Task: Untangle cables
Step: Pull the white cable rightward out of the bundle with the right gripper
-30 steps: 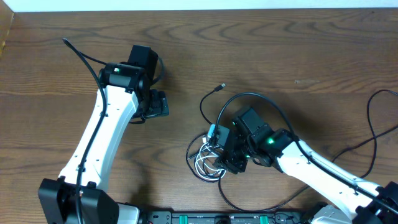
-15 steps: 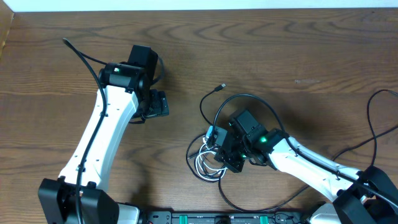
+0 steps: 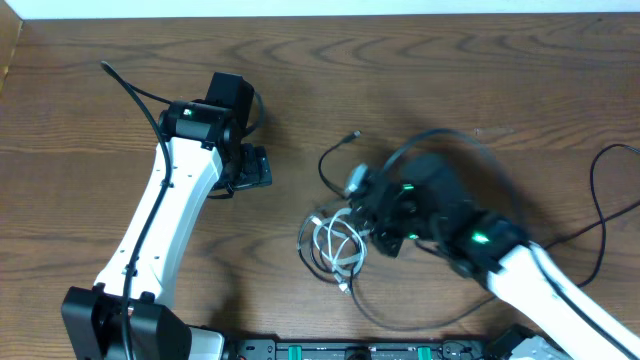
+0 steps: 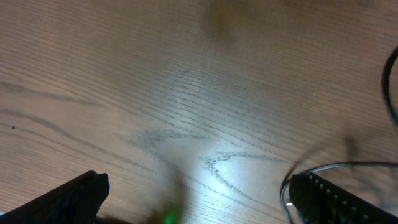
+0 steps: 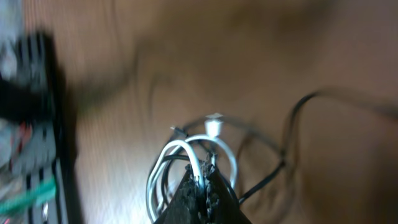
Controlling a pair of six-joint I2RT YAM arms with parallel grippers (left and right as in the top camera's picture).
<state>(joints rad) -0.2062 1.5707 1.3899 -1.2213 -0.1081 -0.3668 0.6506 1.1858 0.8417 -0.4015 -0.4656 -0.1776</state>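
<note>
- Left gripper (image 4: 198,184): jaws spread wide, nothing between them; it hovers over bare bench (image 3: 450,60) at the far left side, well apart from both cables.
- Right gripper (image 5: 202,184): jaws closed on the white cable (image 3: 333,248); in the right wrist view the white strands run straight into the pinched fingertips (image 5: 210,180).
- White cable: bunched in several loose loops near the front middle of the bench, just left of the right gripper; one white plug end (image 5: 213,127) sticks out beyond the loops.
- Black cable (image 5: 287,134): threads through the white loops and sweeps round the right gripper in a broad arc; its small plug end (image 3: 351,137) lies free on the bench, behind the bundle.
- The two cables cross and overlap at the bundle – not separated.
- The right arm is blurred in the overhead view.
</note>
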